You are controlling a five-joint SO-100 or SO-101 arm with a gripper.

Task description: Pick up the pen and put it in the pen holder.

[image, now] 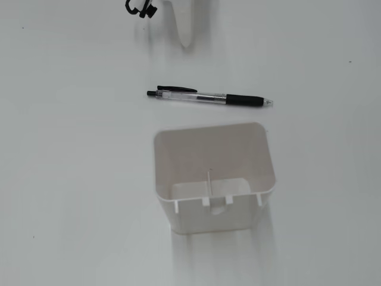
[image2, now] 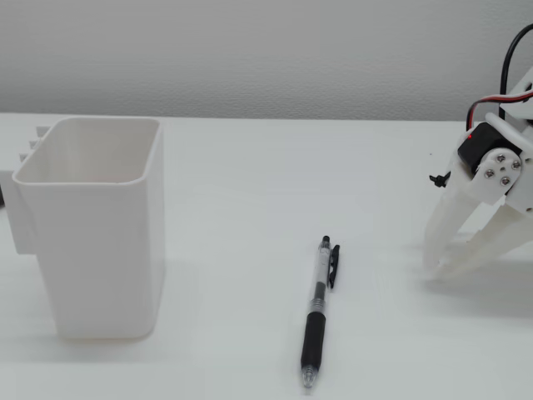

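Nearest me the pen point(image2: 316, 321) lies flat on the table point(image2: 250, 208), between the upright holder point(image2: 96, 242) and my gripper point(image2: 439, 267), whose fingertips rest nearly closed, empty, on the table.

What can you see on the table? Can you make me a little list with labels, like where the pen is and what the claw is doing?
pen: slim clear-barrelled pen with black clip and black rubber sleeve, lying flat on the table
pen holder: white plastic rectangular box with rounded corners, upright, looks empty
pen versus holder: apart, not touching
claw: white two-finger claw, tips low near the table, holding nothing, apart from the pen
claw fingers: close together at the tips, looks shut
table: plain white surface
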